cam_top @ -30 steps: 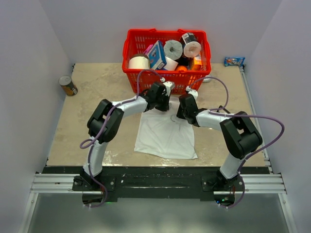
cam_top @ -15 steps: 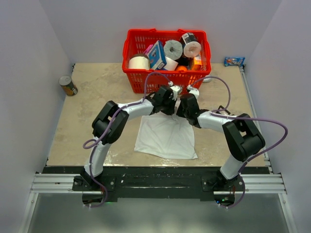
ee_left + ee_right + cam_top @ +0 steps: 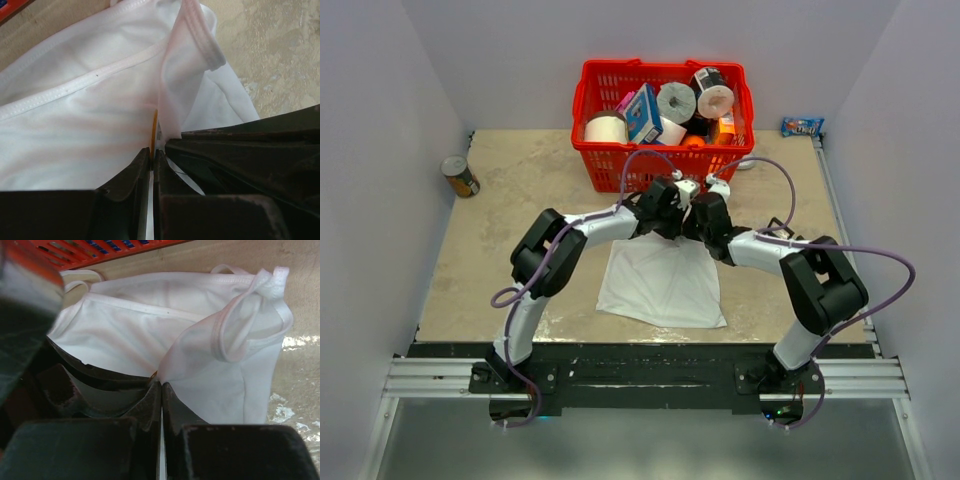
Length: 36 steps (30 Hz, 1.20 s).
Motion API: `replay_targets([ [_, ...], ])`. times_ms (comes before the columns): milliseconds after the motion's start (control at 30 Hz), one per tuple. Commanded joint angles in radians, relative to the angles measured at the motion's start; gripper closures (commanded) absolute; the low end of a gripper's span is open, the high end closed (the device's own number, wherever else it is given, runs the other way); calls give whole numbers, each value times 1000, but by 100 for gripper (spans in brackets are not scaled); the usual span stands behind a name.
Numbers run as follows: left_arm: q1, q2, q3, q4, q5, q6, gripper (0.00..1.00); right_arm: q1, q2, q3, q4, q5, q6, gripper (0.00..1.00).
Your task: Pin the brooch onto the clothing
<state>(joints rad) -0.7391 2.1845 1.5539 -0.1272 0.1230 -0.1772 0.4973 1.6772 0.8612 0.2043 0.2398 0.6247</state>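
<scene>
The white strappy top [image 3: 660,285] lies flat on the table in front of the arms, its collar end toward the basket. Both grippers meet over that collar end. My left gripper [image 3: 677,212] [image 3: 152,150] is shut on the brooch [image 3: 154,127], of which only a thin orange-gold edge shows above the fingertips. My right gripper [image 3: 698,214] [image 3: 161,384] is shut on a raised fold of the top [image 3: 200,355] beside the collar. The brooch edge touches that fold [image 3: 175,95]. A speck of the brooch [image 3: 153,374] shows in the right wrist view. Its dark grey part is hidden.
A red basket [image 3: 620,165] with paper rolls and boxes stands just behind the grippers. A can [image 3: 460,176] stands at the far left edge. A blue snack packet [image 3: 801,127] lies at the far right corner. The two gripper bodies are pressed close together.
My left gripper has moved right to meet the right gripper over the collar. The right gripper has shifted slightly toward the basket. The top's collar end is bunched up between them.
</scene>
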Motion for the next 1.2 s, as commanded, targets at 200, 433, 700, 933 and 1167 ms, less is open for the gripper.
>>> replay_targets([
  [200, -5, -12, 23, 27, 79, -25, 100, -2, 51, -14, 49, -22, 9, 100],
  [433, 26, -42, -23, 97, 178, -114, 100, -2, 81, -30, 46, -30, 13, 99],
  [700, 41, -16, -5, 66, 201, -122, 100, -3, -49, -33, 23, -54, -17, 66],
  [933, 46, -3, 8, 49, 205, -122, 100, -2, -174, -42, -32, -13, -56, 45],
  [1167, 46, -8, 6, 55, 217, -123, 100, -2, -159, -99, 0, -36, -79, 46],
])
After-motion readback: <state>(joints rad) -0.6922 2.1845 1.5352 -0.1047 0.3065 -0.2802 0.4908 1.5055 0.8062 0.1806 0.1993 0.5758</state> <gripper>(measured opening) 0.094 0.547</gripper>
